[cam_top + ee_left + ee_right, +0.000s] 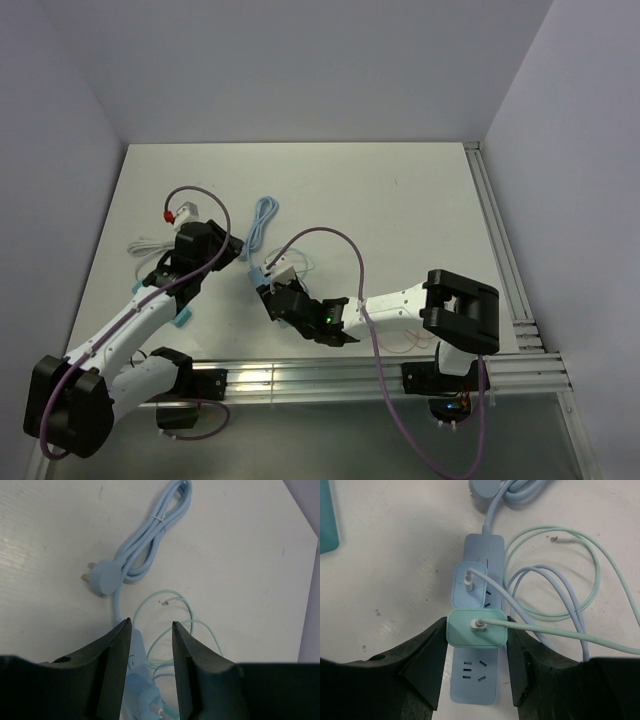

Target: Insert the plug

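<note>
Location: green charger plug (462, 632) sits mid-table, directly over the middle socket of the blue power strip (472, 680), between a light-blue adapter (462, 587) on its far side and a free socket on its near side.
Right gripper (476, 627): closed narrowly on the green charger plug, one finger flat on each side wall.
Left gripper (151, 625): fingers spread, nothing held, held above and to the left of the cord end of the power strip; not touching the strip.
Seating: prongs are hidden under the body, so whether it is fully home can't be told.
Handling: judged light, with a rigid plastic shell and smooth, likely slick sides. The strip is light too and may skid or tip under a push. The green cable (560, 632) is soft and will tug sideways.
Hold point: the two opposite side walls, low on the body and clear of the cable connector on top. The present grip looks right.
Pointing: cable face up toward the wrist camera, prong face presumably down at the strip.
Axis: body squarish, with no strong long axis. The push line is straight down. The strip's long axis runs roughly near–far, its cord leaving at the far end toward the coiled cord bundle (150, 535).
</note>
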